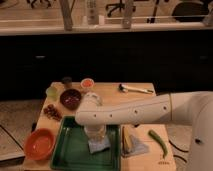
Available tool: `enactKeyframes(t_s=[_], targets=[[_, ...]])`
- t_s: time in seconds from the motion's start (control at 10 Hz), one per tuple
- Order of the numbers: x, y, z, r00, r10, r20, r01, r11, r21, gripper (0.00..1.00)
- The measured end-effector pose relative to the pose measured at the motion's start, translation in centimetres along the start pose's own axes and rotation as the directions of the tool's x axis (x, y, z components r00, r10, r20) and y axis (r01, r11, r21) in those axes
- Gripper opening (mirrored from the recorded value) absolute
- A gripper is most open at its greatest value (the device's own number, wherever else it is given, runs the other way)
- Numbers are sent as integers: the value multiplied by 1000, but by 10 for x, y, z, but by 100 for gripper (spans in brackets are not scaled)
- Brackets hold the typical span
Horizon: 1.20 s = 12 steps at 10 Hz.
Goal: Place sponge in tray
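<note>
1. Camera view, the only one: the arm (pixel 135 112) comes in from the right across the tabletop (pixel 107 94). The gripper (pixel 95 133) points down over the right half of the tray (pixel 67 152).
2. The sponge (pixel 99 145) sits directly under the gripper, inside the tray's rim and near its right wall. We can't tell whether it rests on the tray floor or hangs just above it.
3. Gripper state: we can't tell. The wrist blocks the view, so it could be clamping the sponge or clear of it.
4. Handling, our read: the sponge is light, soft and squashy, neither fragile nor slippery. A pinch across two opposite edges near the middle should hold it. It will compress under the grip and spring back on release, and it may cling briefly.
5. Progress, our read: the sponge is already over or in the target. What's left is a lift, a placement, a release and a straight vertical retreat.
6. Neighbours:
   - The yellow slab (pixel 128 140) is just beside the tray's right rim.
   - The green pepper (pixel 159 142) lies further right.
   - The orange bowl (pixel 39 144) is off the tray's left side.
   - A sideways exit risks clipping the slab.
</note>
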Motion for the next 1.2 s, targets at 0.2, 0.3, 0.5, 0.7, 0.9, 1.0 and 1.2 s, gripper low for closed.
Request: enactKeyframes(t_s=[0.2, 0.3, 0.5, 0.7, 0.9, 1.0, 1.2], targets=[[0, -1, 1, 1000, -9, 0, 9, 1000, -2, 7], [0, -1, 0, 1000, -13, -1, 13, 1000, -3, 7], [0, -2, 1, 1000, -24, -1, 24, 1000, -4, 7], [0, -2, 1, 999, -33, -3, 33, 999, -4, 7], [1, -2, 1, 999, -34, -3, 34, 999, -5, 7], [1, -2, 1, 999, -34, -3, 34, 999, -5, 7], [1, -2, 2, 999, -34, -3, 34, 999, -5, 7]])
